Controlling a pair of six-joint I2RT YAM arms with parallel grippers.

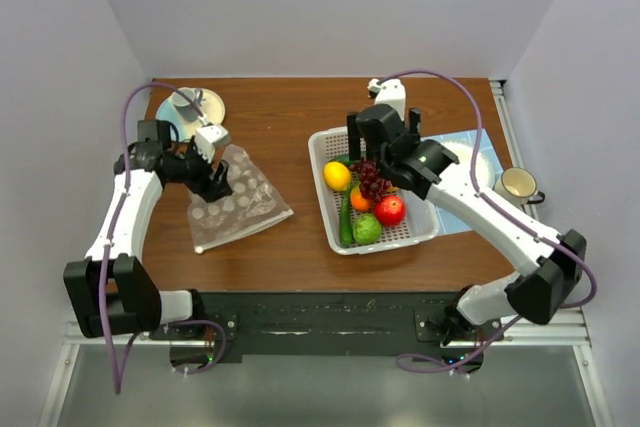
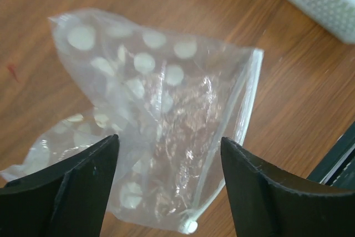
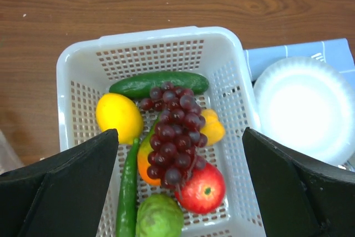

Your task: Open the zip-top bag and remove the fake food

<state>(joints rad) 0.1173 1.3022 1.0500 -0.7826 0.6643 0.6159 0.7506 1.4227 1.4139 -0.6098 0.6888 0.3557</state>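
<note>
The zip-top bag (image 1: 238,203) lies flat on the wooden table at the left, clear with pale dots and seemingly empty. In the left wrist view the bag (image 2: 161,109) fills the middle, its zip edge on the right. My left gripper (image 1: 220,187) is open just above the bag, one jaw on each side (image 2: 169,184). The fake food sits in the white basket (image 1: 322,142): lemon (image 1: 337,176), grapes (image 1: 372,183), red round one (image 1: 389,210), green round one (image 1: 367,228), cucumber (image 3: 158,83). My right gripper (image 1: 385,167) is open and empty above the basket (image 3: 180,184).
A white paper plate (image 1: 480,162) on a blue cloth lies right of the basket, with a mug (image 1: 518,185) beyond it. A disc and a small dish (image 1: 198,107) sit at the back left. The white object (image 1: 388,95) at the back of the basket is part of my right arm.
</note>
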